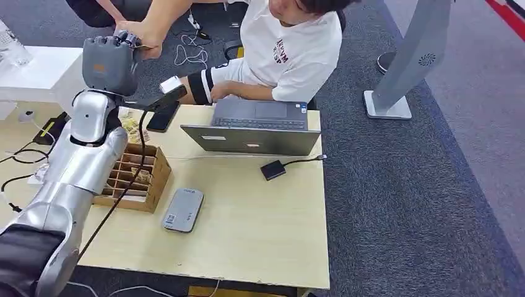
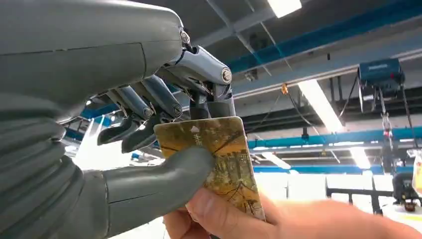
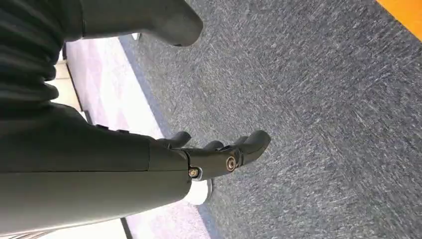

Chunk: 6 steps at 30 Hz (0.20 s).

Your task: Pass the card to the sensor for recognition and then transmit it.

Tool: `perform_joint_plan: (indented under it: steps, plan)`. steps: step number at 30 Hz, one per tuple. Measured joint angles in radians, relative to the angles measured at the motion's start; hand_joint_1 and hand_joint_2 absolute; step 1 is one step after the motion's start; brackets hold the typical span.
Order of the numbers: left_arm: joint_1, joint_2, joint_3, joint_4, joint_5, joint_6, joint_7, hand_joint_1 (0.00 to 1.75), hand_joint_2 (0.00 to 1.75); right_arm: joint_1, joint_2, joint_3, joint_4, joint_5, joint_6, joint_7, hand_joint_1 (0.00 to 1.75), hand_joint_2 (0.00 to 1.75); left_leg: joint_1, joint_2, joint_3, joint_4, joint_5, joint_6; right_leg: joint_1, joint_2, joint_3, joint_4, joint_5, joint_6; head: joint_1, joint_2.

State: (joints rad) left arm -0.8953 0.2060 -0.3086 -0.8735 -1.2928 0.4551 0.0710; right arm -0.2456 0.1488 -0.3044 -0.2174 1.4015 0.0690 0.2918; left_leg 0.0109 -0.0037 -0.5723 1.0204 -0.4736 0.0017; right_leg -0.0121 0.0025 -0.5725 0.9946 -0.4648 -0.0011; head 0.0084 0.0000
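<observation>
Above the table's [image 1: 260, 235] far left corner, your left arm reaches up and away, its left hand [image 1: 110, 62] raised to meet a person's hand [image 1: 143, 38]. Between your thumb [image 2: 164, 179] and fingers [image 2: 149, 99] sits the card [image 2: 219, 154], pinched at one end; its long axis runs outward into the person's grip, both holding it. Your right hand [image 3: 219, 154] hangs over carpet, fingers loosely apart, holding nothing.

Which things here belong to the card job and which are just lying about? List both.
Job:
card, pinched by the left hand and gripped by a person's hand
grey reader on the table, probably the sensor
wooden card box

Lying about:
laptop
black phone
small black adapter
right hand, hanging over the carpet
</observation>
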Motion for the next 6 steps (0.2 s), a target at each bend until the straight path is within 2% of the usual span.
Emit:
perform_joint_plan:
  steps: [4,6]
  plan:
    - [-0.016,-0.018,-0.001,0.051,0.012,0.037,0.000,0.00,1.75,-0.004,0.005,0.000,0.001,0.000,0.002,0.011,0.00,1.75,0.000,0.001,0.000,0.000,0.000,0.000,0.000,0.001,0.000,0.001,0.000,0.000,0.000,0.000]
    - [-0.015,-0.021,-0.001,0.062,0.054,0.059,-0.028,0.00,1.75,-0.004,0.006,0.000,0.001,-0.004,0.002,0.015,0.00,1.75,0.000,0.001,-0.001,0.000,0.000,0.000,0.000,0.001,-0.001,0.001,0.000,0.000,0.000,0.000]
